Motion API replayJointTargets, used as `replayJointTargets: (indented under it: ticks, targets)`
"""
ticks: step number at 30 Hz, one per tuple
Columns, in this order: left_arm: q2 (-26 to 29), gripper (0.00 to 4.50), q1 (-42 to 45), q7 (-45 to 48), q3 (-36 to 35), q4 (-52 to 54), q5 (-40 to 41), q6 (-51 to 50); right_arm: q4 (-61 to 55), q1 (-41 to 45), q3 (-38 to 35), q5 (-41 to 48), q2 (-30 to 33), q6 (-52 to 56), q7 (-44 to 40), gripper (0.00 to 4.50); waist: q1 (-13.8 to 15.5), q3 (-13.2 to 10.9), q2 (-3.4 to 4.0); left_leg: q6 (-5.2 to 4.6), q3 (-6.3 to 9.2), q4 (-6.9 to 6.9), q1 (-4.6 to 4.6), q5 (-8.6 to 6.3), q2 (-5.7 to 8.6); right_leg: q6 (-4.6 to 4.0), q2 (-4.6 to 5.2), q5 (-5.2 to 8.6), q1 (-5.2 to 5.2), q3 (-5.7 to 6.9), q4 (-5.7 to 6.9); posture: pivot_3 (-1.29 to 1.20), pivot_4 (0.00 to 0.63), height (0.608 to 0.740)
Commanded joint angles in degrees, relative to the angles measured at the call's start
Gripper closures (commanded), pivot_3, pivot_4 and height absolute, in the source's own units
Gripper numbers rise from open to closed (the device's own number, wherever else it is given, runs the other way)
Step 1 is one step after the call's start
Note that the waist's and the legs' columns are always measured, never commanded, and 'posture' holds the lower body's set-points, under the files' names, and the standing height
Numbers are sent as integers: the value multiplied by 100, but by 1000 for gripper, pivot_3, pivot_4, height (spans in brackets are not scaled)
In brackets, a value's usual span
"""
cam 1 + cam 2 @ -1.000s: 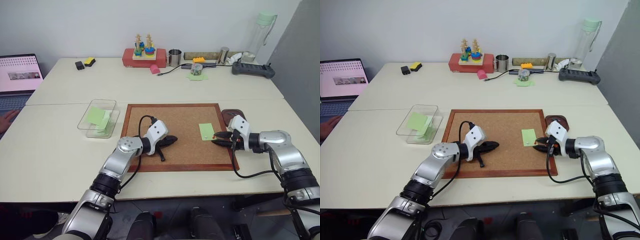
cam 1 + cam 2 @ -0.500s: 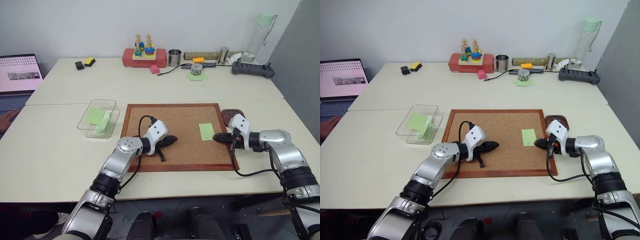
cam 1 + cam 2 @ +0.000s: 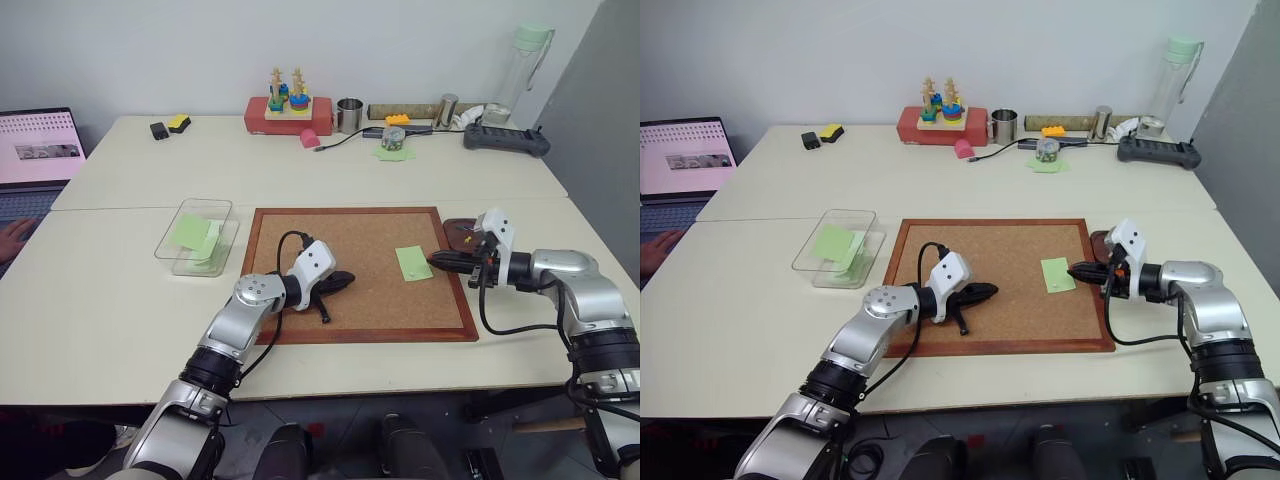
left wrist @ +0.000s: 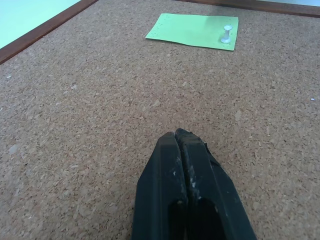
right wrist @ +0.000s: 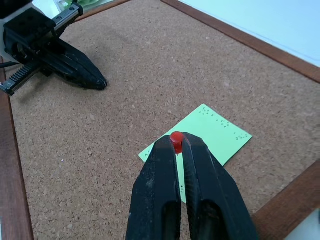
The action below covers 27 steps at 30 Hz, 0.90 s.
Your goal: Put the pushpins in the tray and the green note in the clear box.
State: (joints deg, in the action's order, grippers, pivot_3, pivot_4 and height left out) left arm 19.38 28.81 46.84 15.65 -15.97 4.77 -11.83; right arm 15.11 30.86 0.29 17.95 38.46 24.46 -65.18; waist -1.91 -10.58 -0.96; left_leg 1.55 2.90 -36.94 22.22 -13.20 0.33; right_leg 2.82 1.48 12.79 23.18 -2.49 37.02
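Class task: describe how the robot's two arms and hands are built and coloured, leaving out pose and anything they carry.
Both arms have rounded silver-grey metal shells with black joints. Each wrist carries a white block, and a thin black cable loops from it back along the forearm. The left hand and right hand each end in two long, tapered matt black fingers, scuffed with pale specks. A small red-orange part shows beside the right wrist block.

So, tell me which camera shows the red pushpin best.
The right wrist view: the red pushpin sits clamped at the tips of the right end effector, above the green note. In the head views it is too small to make out.
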Motion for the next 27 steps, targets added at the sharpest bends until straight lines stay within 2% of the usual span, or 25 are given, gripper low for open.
replayJointTargets:
  ticks: [1,8,13,15,16,21,27]
  targets:
    - [121,4500,-210,-55,116,-250,-269,-174,42,273,-435,107,124,97,358,4462,0,0,0,0,0,0,0,0,0,0,0,0,0,-1,0,0,150,740]
    - [108,4500,-210,-54,124,-258,-283,-150,1293,721,-470,-653,71,-253,1720,4462,0,0,0,0,-3,1,0,0,0,-1,0,1,0,-1,-1,0,150,740]
    - [97,4500,-180,-47,135,-287,-296,-129,1940,972,-408,-911,-70,-448,2157,4462,-4,0,0,0,-5,2,-2,0,0,-2,0,1,0,-4,0,0,150,740]
    - [98,4500,-185,-51,133,-278,-298,-132,2115,1053,-410,-951,-124,-522,2245,3964,-6,0,1,0,-6,2,-2,0,0,-1,0,0,0,-5,0,0,150,740]
    - [102,4500,-191,-51,129,-273,-298,-134,2178,1090,-419,-964,-143,-560,2264,3912,-4,0,1,0,-6,2,-1,0,1,-1,-1,0,0,-6,0,0,150,740]
    - [106,4500,-222,-60,115,-241,-298,-150,2258,1179,-494,-949,-154,-663,2228,3009,-8,0,1,0,-7,2,-2,0,1,0,-1,0,0,-7,-1,0,150,740]
    - [108,4500,-253,-62,108,-198,-288,-164,1801,1060,-540,-814,42,-767,1819,1888,-8,0,1,0,-7,2,-1,0,1,0,-1,0,0,-7,-1,0,150,740]
